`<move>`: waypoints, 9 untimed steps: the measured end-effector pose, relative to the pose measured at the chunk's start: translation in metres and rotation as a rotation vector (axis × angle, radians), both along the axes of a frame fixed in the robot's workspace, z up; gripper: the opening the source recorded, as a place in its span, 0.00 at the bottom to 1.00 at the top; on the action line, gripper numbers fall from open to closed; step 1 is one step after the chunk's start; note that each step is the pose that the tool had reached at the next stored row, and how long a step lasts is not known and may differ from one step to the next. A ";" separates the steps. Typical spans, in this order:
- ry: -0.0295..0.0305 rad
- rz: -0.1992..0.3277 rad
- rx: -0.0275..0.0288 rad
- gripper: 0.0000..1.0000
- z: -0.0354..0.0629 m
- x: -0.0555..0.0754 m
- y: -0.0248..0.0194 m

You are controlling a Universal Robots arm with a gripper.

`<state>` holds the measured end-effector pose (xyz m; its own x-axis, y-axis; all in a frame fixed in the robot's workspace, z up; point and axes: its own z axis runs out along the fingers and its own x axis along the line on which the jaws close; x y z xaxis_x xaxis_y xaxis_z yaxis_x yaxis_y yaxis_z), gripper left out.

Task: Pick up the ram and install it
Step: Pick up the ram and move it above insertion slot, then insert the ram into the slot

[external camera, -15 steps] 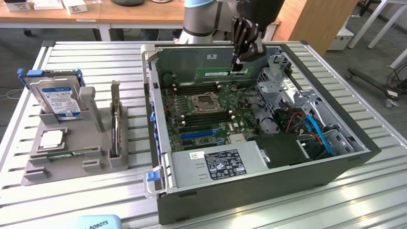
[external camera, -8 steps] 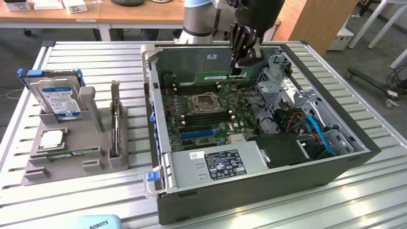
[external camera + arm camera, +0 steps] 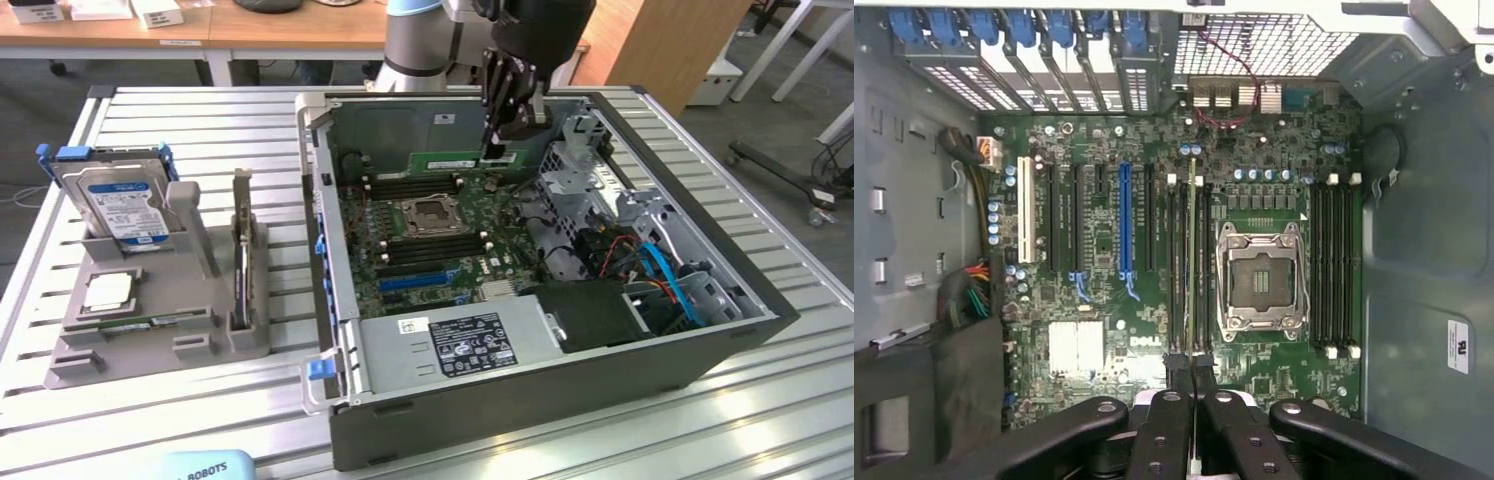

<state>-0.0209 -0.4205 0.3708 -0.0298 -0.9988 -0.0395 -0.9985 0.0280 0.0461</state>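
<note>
**Item: end effector with ram, above open computer case**

End effector (image 3: pixel 1192 372): black, jointed metal fingers (image 3: pixel 1166 425) clenched flat on the ram (image 3: pixel 1192 270). The ram is seen edge-on in the wrist view as a thin pale strip. In the exterior view its whole green length shows broadside, level, reaching out to both sides of the fingertips.

Position: the ram hangs above the motherboard (image 3: pixel 1104 300). It runs parallel to the long black memory slots (image 3: pixel 1179 270) beside the processor socket (image 3: pixel 1259 280). Whether it touches a slot cannot be told.

Step in hand (judged): pick-up done and the ram carried over the board; seating not yet done. Seating calls for the ram's edge square over one slot and a straight, even press.

Surroundings: dark green board, densely studded; the socket is a square bright-metal frame, open; one blue expansion slot (image 3: pixel 1124 230). The case (image 3: pixel 534 390) is dull grey sheet steel with its side off. The bench (image 3: pixel 200 120) is ribbed pale metal. A grey moulded holder (image 3: pixel 80 360) carries a hard drive (image 3: pixel 127 205).
</note>
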 end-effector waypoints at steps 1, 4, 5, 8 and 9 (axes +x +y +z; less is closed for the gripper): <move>0.0000 0.000 0.0002 0.11 -0.0006 0.000 0.0009; -0.0002 0.000 0.0008 0.11 -0.0029 0.000 0.0027; -0.0001 0.000 0.0007 0.11 -0.0029 0.000 0.0027; -0.0001 0.000 0.0006 0.11 -0.0029 0.000 0.0028; 0.0000 0.000 0.0005 0.11 -0.0029 0.000 0.0028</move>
<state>-0.0209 -0.4177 0.3680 -0.0298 -0.9988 -0.0400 -0.9985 0.0279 0.0461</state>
